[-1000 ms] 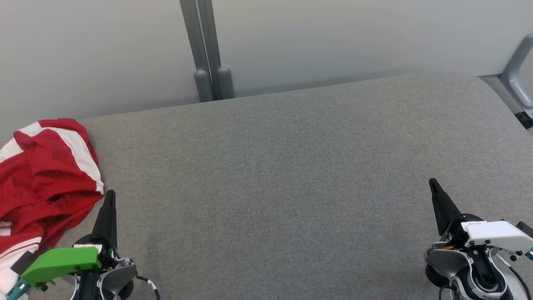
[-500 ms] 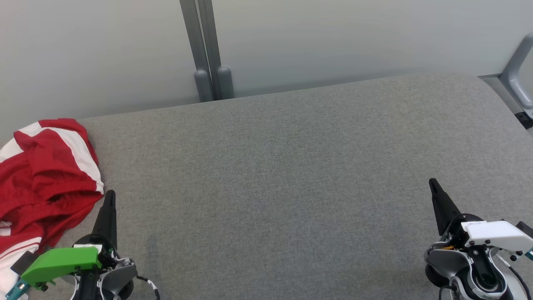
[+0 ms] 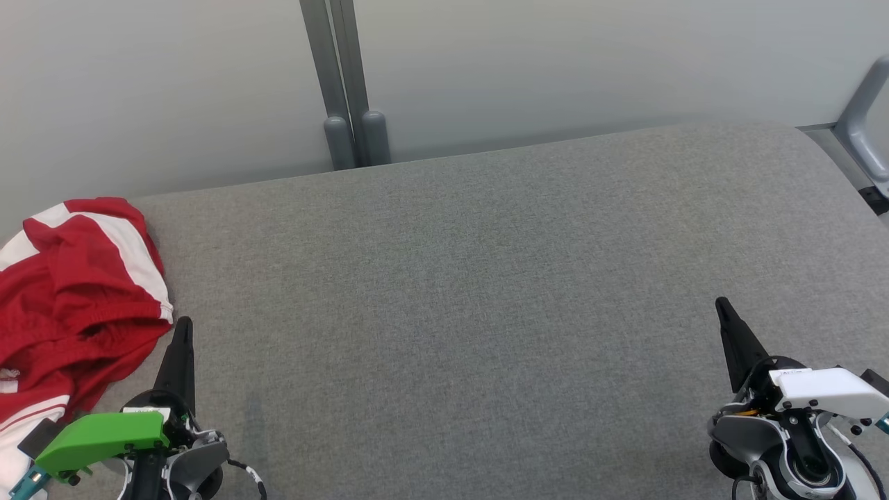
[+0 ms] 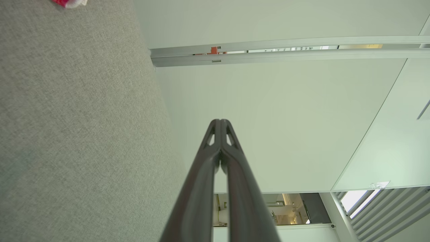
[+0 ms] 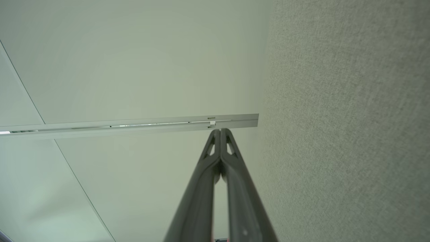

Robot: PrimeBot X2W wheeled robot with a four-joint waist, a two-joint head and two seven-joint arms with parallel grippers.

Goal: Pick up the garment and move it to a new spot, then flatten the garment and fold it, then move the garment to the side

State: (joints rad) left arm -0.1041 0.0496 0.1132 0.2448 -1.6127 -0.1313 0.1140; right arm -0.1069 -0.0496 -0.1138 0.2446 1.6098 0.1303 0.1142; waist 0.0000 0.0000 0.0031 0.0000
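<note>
The garment (image 3: pixel 73 305) is red with white stripes and lies crumpled at the left end of the grey padded table (image 3: pixel 472 292); a small red and white corner of the garment (image 4: pixel 69 2) shows at the top of the left wrist view. My left gripper (image 3: pixel 183 325) rests at the lower left, shut and empty, its tip just right of the cloth's edge. My right gripper (image 3: pixel 722 304) sits at the lower right, shut with nothing in it, far from the cloth. Both wrist views show the tips pressed together, left gripper (image 4: pixel 220 121) and right gripper (image 5: pixel 220 131).
A pale wall with a grey post (image 3: pixel 344 83) stands behind the table's far edge. A grey metal frame (image 3: pixel 861 118) rises at the far right corner. Grey fabric stretches between the two grippers.
</note>
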